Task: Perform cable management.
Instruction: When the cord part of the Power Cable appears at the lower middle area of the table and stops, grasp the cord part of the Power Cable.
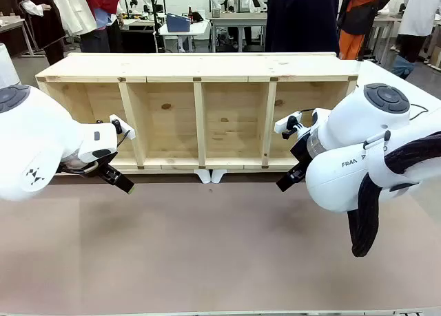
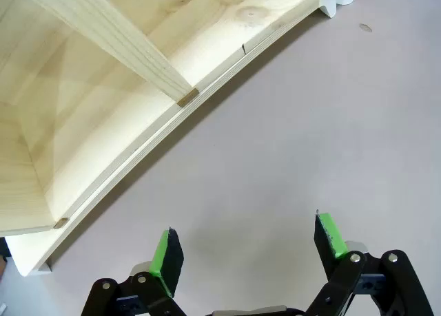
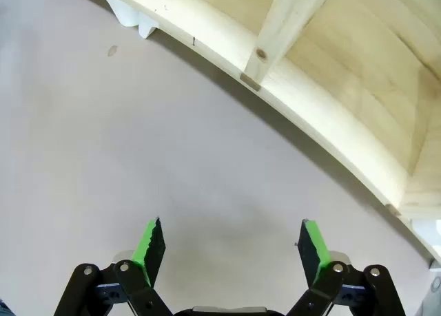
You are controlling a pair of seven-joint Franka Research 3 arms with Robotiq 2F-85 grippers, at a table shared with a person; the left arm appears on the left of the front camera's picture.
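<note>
Here, left fingers (image 2: 166, 257), right fingers (image 3: 312, 246) (two pairs, spread) face one shelf (image 1: 200, 67).

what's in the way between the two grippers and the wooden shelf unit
Nothing visible. Bare tabletop lies between the open left gripper, the open right gripper and the wooden shelf unit, up to its front edge.

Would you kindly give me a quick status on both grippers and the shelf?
Left gripper open, nothing held. Right gripper open, nothing held. Both hover over the table, close to the wooden shelf front edge.
</note>
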